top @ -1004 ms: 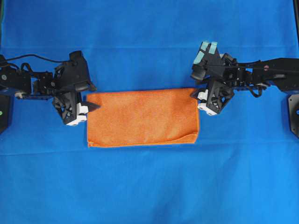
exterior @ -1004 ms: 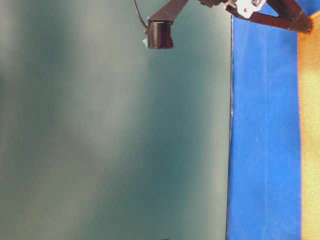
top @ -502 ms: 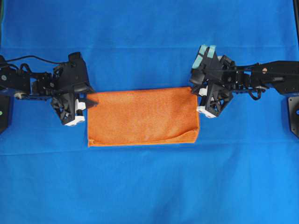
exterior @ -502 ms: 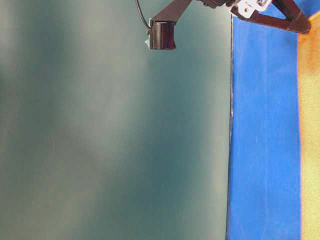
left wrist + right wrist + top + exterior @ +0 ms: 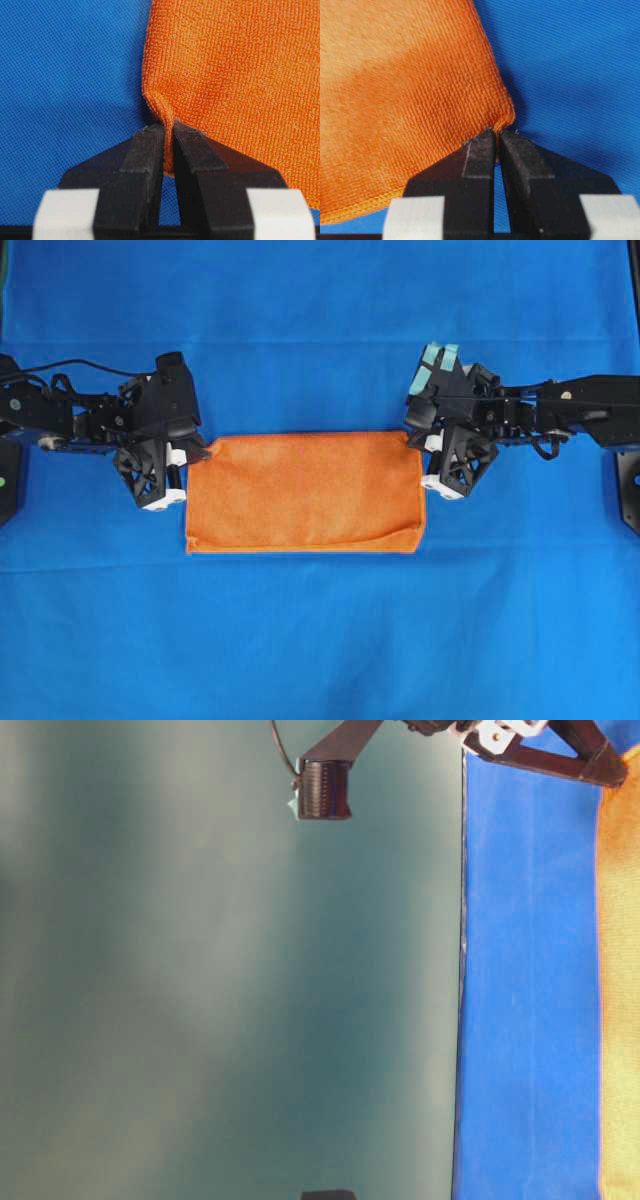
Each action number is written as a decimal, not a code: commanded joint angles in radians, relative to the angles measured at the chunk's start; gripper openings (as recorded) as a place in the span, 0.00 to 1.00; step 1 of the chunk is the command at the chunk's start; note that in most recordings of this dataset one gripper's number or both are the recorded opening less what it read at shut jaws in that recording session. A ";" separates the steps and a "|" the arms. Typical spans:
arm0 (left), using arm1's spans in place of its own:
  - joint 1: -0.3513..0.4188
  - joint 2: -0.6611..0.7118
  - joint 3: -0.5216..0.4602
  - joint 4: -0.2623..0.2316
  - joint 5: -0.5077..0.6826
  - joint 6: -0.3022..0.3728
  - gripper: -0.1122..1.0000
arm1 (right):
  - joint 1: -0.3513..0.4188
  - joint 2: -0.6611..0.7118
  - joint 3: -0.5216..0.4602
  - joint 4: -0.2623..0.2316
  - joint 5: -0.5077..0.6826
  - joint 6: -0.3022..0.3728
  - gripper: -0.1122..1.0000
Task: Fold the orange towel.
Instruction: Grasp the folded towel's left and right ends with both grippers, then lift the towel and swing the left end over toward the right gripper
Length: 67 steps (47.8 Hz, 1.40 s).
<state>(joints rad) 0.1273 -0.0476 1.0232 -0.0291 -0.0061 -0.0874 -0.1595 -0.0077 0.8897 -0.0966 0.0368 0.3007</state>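
Note:
The orange towel [image 5: 305, 492] lies folded into a wide rectangle on the blue cloth, its loose edges along the near side. My left gripper [image 5: 196, 452] is shut on the towel's far left corner; in the left wrist view [image 5: 168, 127] a pinched ridge of orange towel [image 5: 240, 70] runs between the black fingers [image 5: 145, 155]. At the far right corner my right gripper [image 5: 418, 443] is shut on the towel too, and the right wrist view [image 5: 497, 132] shows the orange towel's [image 5: 400, 85] corner nipped between the tips. The table-level view catches only a strip of the orange towel [image 5: 622, 980].
A blue cloth [image 5: 320, 640] covers the whole table. Both black arms reach in from the left [image 5: 60, 420] and right [image 5: 570, 410] sides. A dark grey-green wall [image 5: 220, 970] fills most of the table-level view.
Both grippers have closed on the towel's far corners; the left shut first, the right after it. The left corner has been drawn slightly rightward and bunched.

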 commanded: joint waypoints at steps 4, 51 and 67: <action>0.003 -0.095 -0.046 0.002 0.114 -0.002 0.12 | 0.003 -0.118 -0.029 -0.003 0.048 -0.003 0.13; -0.104 -0.431 -0.072 0.002 0.141 0.000 0.12 | -0.026 -0.391 -0.046 -0.081 0.170 0.002 0.13; -0.258 -0.296 -0.169 0.011 -0.041 0.049 0.12 | -0.195 -0.288 -0.118 -0.178 0.141 0.000 0.13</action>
<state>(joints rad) -0.0997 -0.3728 0.9066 -0.0230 -0.0169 -0.0598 -0.3283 -0.3114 0.8176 -0.2516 0.1933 0.3007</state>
